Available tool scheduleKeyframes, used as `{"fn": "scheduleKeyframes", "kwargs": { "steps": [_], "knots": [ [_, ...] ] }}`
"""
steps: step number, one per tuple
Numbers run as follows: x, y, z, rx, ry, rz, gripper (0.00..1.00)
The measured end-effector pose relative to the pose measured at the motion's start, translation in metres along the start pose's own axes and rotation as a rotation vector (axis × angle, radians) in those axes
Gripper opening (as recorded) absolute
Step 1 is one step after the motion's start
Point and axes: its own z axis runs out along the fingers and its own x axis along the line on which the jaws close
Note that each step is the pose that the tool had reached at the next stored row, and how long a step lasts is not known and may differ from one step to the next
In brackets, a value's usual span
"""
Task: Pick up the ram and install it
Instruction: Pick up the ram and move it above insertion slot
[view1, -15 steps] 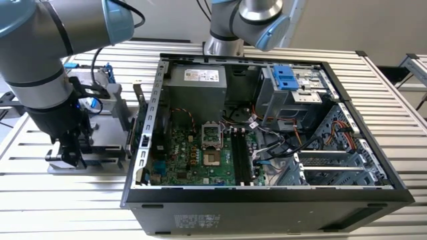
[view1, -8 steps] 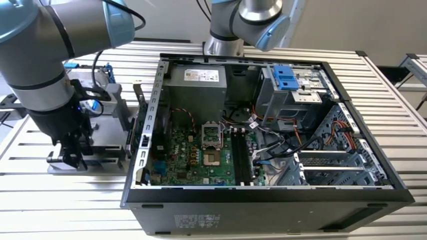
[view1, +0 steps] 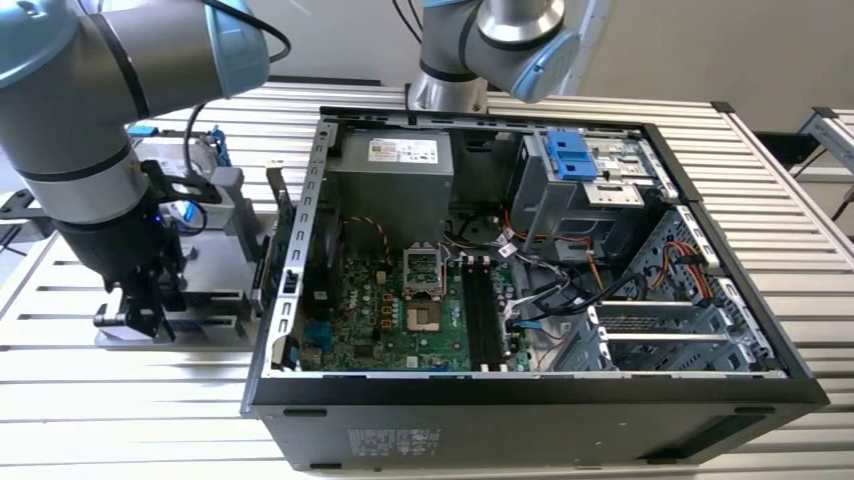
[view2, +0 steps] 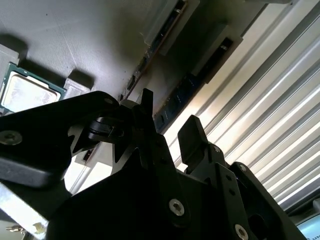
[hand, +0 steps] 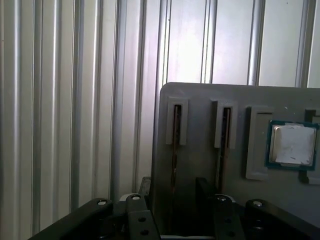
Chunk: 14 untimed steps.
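Two ram sticks stand on edge in slots of a grey holder plate (hand: 200, 100). In the first wrist view my gripper (hand: 173, 189) is open, and its fingers (hand: 145, 186) straddle the ram (hand: 173, 150) that stands farther from the processor, with a gap on each side. The second wrist view shows the same ram (view2: 187, 87) running down between the fingertips (view2: 192, 135). The other ram stick (hand: 223, 142) stands beside it. In the exterior view my gripper (view1: 140, 315) hangs low over the holder (view1: 214, 300), to the exterior view's left of the open computer case (view1: 534, 400).
A square silver processor chip (hand: 292, 145) lies on the same holder, beyond the second stick. Inside the case, the motherboard (view1: 387, 320) has long dark memory slots (view1: 487, 320), cables and a drive cage with a blue part (view1: 570, 155). Ribbed metal table (view1: 107, 400) all around.
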Motion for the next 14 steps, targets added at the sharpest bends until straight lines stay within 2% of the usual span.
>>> {"fn": "scheduleKeyframes", "kwargs": {
  "steps": [10,14],
  "knots": [
    [0.0010,0.0010,0.0003,0.0001,-0.0004,0.000,1.00],
    [0.0013,0.0009,0.0004,0.0011,-0.0029,0.000,1.00]
  ]
}}
